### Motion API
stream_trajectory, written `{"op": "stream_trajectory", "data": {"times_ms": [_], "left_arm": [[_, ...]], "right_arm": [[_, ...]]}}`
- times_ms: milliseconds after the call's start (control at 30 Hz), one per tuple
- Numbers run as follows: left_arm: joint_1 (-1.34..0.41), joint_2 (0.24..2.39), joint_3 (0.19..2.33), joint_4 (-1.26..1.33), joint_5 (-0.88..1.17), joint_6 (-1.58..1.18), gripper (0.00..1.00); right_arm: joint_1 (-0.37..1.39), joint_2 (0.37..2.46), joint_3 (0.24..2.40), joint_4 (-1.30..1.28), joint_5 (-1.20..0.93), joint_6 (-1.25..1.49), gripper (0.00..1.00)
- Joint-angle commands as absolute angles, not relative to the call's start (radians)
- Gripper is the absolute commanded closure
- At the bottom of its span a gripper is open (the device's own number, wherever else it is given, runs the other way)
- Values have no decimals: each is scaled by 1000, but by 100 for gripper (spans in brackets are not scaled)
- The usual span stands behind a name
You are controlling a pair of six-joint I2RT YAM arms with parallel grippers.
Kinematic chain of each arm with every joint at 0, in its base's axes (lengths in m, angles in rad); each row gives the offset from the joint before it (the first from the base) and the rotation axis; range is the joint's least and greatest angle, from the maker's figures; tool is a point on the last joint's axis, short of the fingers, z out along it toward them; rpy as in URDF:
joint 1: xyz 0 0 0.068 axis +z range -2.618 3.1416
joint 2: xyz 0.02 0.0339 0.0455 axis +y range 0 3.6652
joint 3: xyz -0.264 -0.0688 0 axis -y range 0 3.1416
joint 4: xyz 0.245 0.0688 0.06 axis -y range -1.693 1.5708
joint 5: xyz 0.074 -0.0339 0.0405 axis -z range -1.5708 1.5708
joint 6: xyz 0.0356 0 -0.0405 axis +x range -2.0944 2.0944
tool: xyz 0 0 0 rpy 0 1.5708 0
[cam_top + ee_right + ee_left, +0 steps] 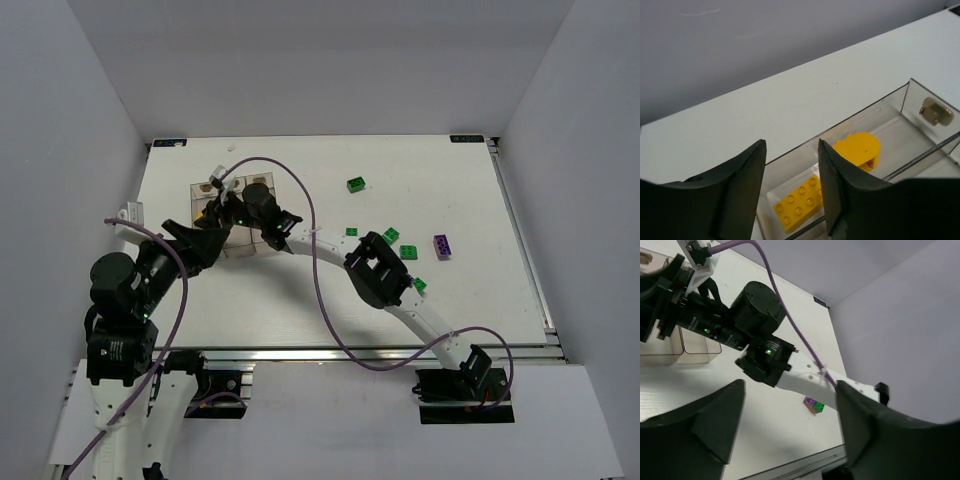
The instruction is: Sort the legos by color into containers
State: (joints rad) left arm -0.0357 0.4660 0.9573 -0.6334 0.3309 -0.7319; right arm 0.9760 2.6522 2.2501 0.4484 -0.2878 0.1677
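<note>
Found right jaws parted and empty over the clear bin, upper left of the top view, a yellow brick inside. Saw left jaws wide, gripping nothing. Likely needed a straight lift clear of the wall before reaching for green legos on the counter

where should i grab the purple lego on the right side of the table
Grip the purple lego by its two long side walls, coming straight down from above. It lies flat on the table with bare surface all around it. Its long axis runs roughly near to far, so closing left-right spans its narrow width.
</note>
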Motion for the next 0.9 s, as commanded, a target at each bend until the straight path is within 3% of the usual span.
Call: {"op": "stream_trajectory", "data": {"times_ms": [0, 33, 100, 133, 200, 267, 333, 400, 433, 467, 500, 567, 667, 767, 800, 833, 867], "left_arm": [[-31, 512, 986, -569, 380, -739, 22], [-31, 526, 983, -557, 397, -741, 32], [-31, 569, 971, -505, 466, -750, 54], [-31, 584, 942, -479, 492, -773, 73], [-31, 633, 907, -398, 566, -796, 82], [-41, 687, 871, -350, 606, -810, 82], [-51, 796, 864, -330, 665, -807, 78], [-66, 871, 876, -330, 699, -787, 67], [-90, 935, 888, -339, 699, -754, 60], [-107, 966, 911, -351, 692, -740, 46], [-126, 997, 925, -363, 671, -726, 38], [-202, 1096, 965, -393, 622, -689, 27], [-341, 1248, 1032, -413, 548, -673, 23], [-472, 1410, 1112, -457, 404, -666, 23], [-498, 1452, 1185, -480, 361, -657, 22], [-524, 1498, 1225, -532, 268, -650, 22], [-549, 1590, 1265, -560, 221, -644, 22]], "right_arm": [[956, 2462, 2197, 508, -258, 208, 51], [919, 2429, 2134, 485, -247, 244, 67], [888, 2314, 2064, 453, -232, 262, 82], [832, 2274, 2024, 402, -229, 268, 93], [769, 2160, 1924, 326, -259, 262, 98], [704, 2065, 1863, 154, -296, 204, 97], [620, 2008, 1827, 30, -328, 152, 82], [580, 1903, 1719, -109, -363, 76, 61], [518, 1864, 1671, -135, -374, 57, 41], [497, 1797, 1598, -202, -391, 35, 34], [459, 1767, 1577, -250, -397, 5, 25], [387, 1718, 1548, -409, -413, -81, 16], [315, 1666, 1505, -514, -448, -123, 14], [233, 1600, 1411, -549, -491, -147, 28], [206, 1580, 1372, -555, -505, -144, 62], [169, 1562, 1353, -557, -518, -129, 84], [155, 1549, 1336, -555, -538, -117, 100]]}}
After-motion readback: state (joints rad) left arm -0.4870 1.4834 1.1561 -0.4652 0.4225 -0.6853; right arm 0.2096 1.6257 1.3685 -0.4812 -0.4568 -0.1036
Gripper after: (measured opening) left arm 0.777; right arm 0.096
